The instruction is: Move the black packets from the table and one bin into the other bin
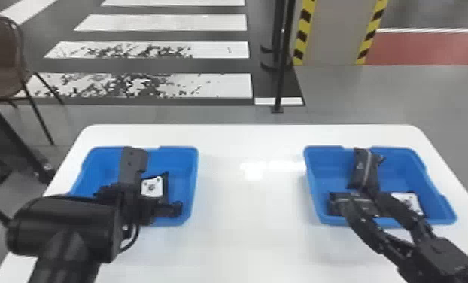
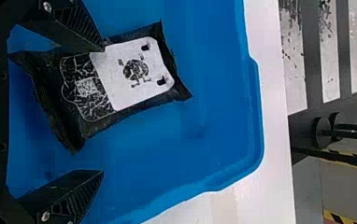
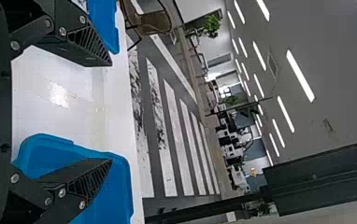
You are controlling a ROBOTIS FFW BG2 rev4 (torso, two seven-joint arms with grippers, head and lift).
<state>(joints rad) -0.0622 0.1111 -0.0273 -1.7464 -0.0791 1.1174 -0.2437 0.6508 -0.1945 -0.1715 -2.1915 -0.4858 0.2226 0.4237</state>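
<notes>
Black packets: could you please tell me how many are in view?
4 packets: one in the left bin and three in the right bin: one toward the back, one front left, one front right. More may be hidden.

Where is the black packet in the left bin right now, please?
In the head view, the black packet lies on the floor of the left blue bin, close to the open left gripper.
</notes>
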